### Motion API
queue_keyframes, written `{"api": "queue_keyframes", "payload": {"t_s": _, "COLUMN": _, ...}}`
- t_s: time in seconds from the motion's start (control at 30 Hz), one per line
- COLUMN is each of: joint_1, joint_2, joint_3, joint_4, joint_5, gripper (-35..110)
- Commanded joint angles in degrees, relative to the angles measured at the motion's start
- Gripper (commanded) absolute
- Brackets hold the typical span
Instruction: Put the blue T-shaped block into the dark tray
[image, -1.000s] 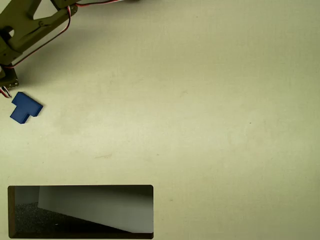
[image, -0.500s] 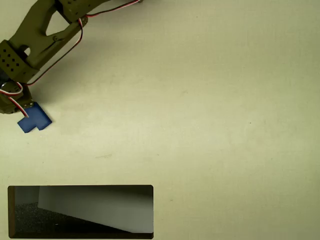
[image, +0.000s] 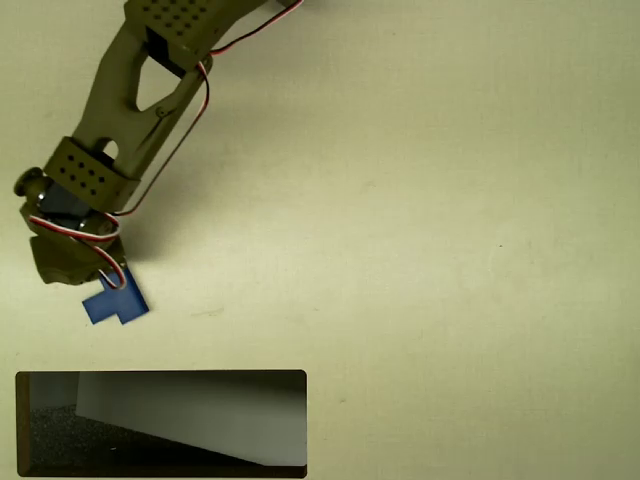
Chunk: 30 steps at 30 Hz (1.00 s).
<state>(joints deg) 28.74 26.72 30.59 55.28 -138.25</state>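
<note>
From the overhead view I see the blue T-shaped block (image: 116, 303) at the left side of the pale desk (image: 420, 220), above the dark tray (image: 160, 424) and clear of its rim. My tool (image: 88, 272) sits right over the block's upper edge, its body covering the fingers, so I cannot tell whether they are apart or clamped on the block. The olive arm (image: 140, 90) runs up to the top edge, red and white wires (image: 105, 240) looping beside its wrist
</note>
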Motion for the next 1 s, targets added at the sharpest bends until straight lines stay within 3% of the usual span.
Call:
{"api": "queue_keyframes", "payload": {"t_s": 0.0, "joint_1": -1.58, "joint_2": -0.09, "joint_3": -0.7, "joint_4": 0.26, "joint_5": 1.85, "gripper": 0}}
{"api": "queue_keyframes", "payload": {"t_s": 0.2, "joint_1": -0.88, "joint_2": 1.49, "joint_3": 1.41, "joint_4": 0.09, "joint_5": 0.35, "gripper": 0}}
{"api": "queue_keyframes", "payload": {"t_s": 0.37, "joint_1": 7.91, "joint_2": 2.46, "joint_3": 2.02, "joint_4": -1.05, "joint_5": -11.16, "gripper": 0}}
{"api": "queue_keyframes", "payload": {"t_s": 0.5, "joint_1": 11.69, "joint_2": -5.89, "joint_3": -9.14, "joint_4": -2.9, "joint_5": -16.0, "gripper": 0}}
{"api": "queue_keyframes", "payload": {"t_s": 0.97, "joint_1": 0.09, "joint_2": -16.35, "joint_3": -16.52, "joint_4": -20.3, "joint_5": -2.99, "gripper": 0}}
